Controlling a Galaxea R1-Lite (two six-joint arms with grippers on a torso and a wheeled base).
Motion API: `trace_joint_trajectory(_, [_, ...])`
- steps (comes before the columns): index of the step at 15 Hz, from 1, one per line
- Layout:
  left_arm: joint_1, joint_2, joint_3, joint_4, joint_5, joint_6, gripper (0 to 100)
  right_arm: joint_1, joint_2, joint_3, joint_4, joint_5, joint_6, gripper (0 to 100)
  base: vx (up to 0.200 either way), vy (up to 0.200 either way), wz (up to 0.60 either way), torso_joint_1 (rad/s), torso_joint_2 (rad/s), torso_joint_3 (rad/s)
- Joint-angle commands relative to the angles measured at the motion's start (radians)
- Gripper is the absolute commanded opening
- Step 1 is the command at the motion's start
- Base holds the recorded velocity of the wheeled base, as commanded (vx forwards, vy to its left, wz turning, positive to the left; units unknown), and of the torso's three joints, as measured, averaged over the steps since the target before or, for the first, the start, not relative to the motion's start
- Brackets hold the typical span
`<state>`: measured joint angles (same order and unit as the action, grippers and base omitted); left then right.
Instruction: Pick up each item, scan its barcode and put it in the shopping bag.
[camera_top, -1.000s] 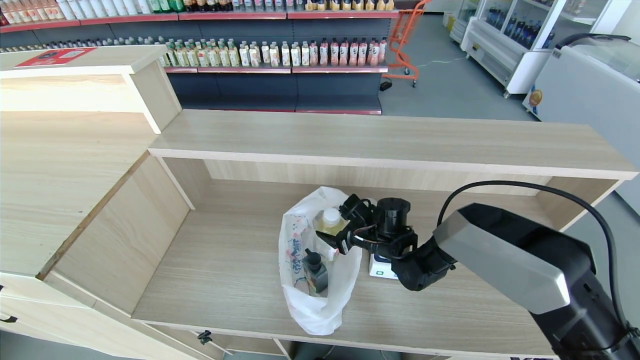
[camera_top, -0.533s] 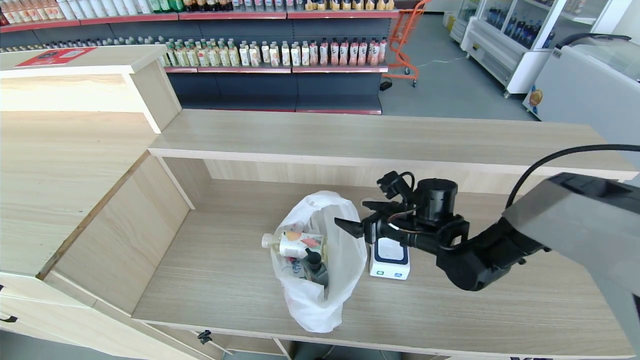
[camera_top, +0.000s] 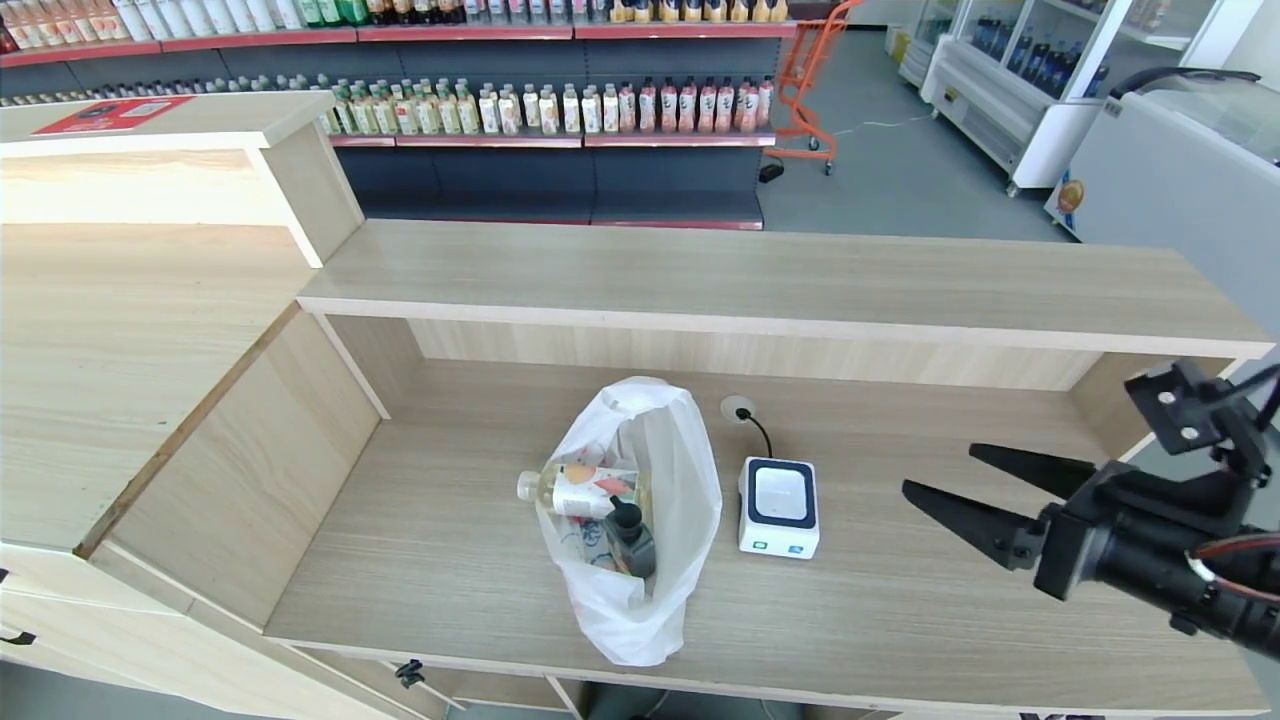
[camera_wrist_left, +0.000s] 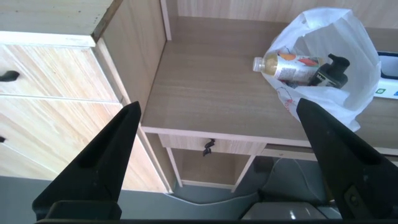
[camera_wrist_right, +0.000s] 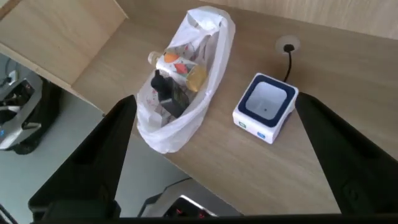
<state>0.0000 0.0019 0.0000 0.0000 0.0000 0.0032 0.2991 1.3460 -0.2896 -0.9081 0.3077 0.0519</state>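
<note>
1. Right pincer: you are seeing it gaping wide and empty, at 3 o'clock from the scanner.
2. Shopping bag: sitting on the surface at the scanner's 9 o'clock, holding a bottle.
3. Left pincer: gaping wide.

Bag contents partly hidden
We saw 2 bottles in the shopping bag, a juice bottle and a dark pump bottle; its plastic hid whatever lay beneath them.
</note>
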Motion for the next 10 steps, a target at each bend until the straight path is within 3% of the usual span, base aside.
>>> trace_joint_trajectory(1, [0.000,0.000,0.000,0.000,0.000,0.000,100,-0.055,-0.418,0.208,0.149,-0.012,-0.006,100,0.000,0.000,0.00,0.000,0.00,0.000])
trace_joint_trajectory(3, [0.000,0.000,0.000,0.000,0.000,0.000,100,-0.109,-0.642,0.277,0.304,-0.018,-0.070,100,0.000,0.000,0.00,0.000,0.00,0.000])
trace_joint_trajectory(7, [0.000,0.000,0.000,0.000,0.000,0.000,100,-0.189,-1.070,0.290,0.792,-0.265,-0.099,100,0.000,0.000,0.00,0.000,0.00,0.000])
trace_joint_trajectory(10, [0.000,0.000,0.000,0.000,0.000,0.000,100,-0.238,-1.266,0.285,0.923,-0.266,-0.126,100,0.000,0.000,0.00,0.000,0.00,0.000])
